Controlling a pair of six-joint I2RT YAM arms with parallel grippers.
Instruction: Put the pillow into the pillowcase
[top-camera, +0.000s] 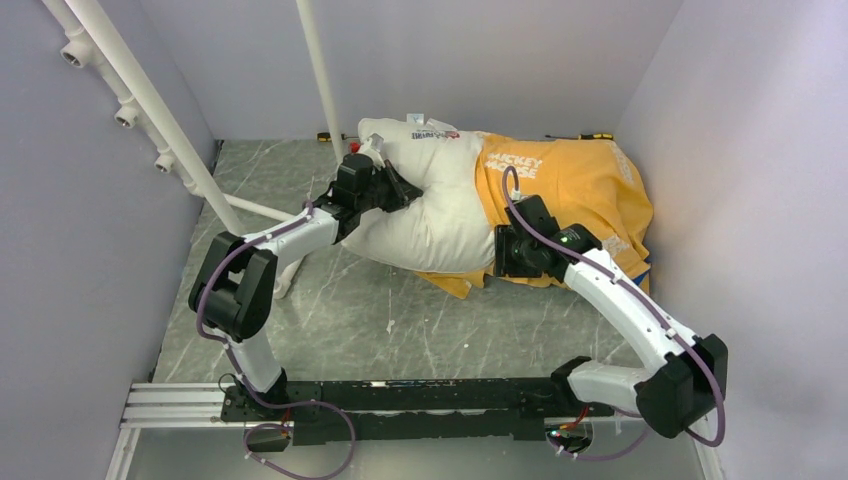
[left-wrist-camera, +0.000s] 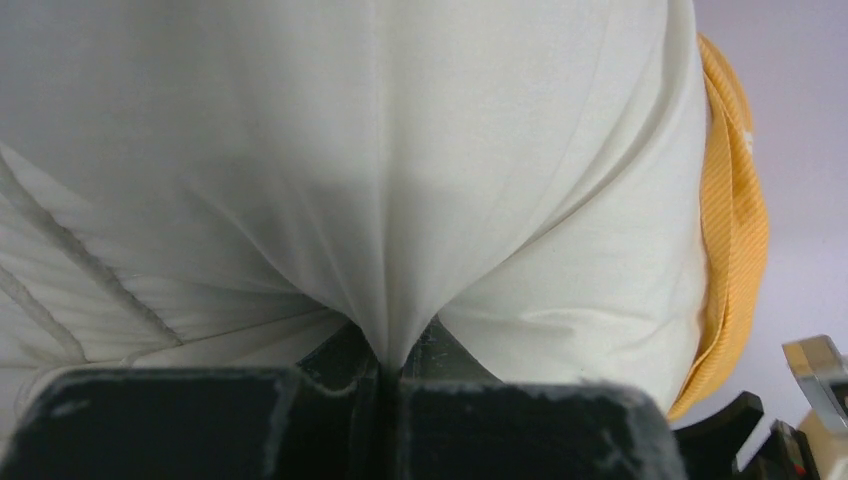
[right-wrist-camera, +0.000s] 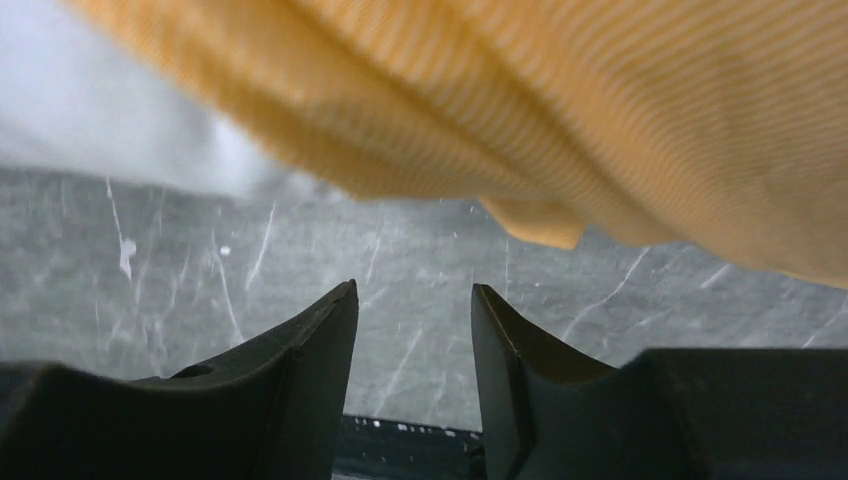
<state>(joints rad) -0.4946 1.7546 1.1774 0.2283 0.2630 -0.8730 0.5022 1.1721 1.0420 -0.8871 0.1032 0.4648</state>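
Observation:
The white pillow (top-camera: 430, 205) lies at the back of the table, its right part inside the yellow-orange pillowcase (top-camera: 585, 185) with white lettering. My left gripper (top-camera: 400, 187) is shut on a pinch of the pillow's white fabric; in the left wrist view the pillow (left-wrist-camera: 380, 150) fills the frame above the closed gripper (left-wrist-camera: 392, 362), with the pillowcase's edge (left-wrist-camera: 735, 230) at the right. My right gripper (top-camera: 497, 255) sits at the pillowcase's near opening edge. In the right wrist view the gripper (right-wrist-camera: 412, 295) is open and empty, just under the hanging pillowcase hem (right-wrist-camera: 530, 215).
White pipes (top-camera: 150, 110) stand at the back left and a white pole (top-camera: 320, 70) behind the pillow. Grey walls close in on both sides. The marble tabletop (top-camera: 400, 320) stretches in front of the pillow. A black rail (top-camera: 420, 400) runs along the near edge.

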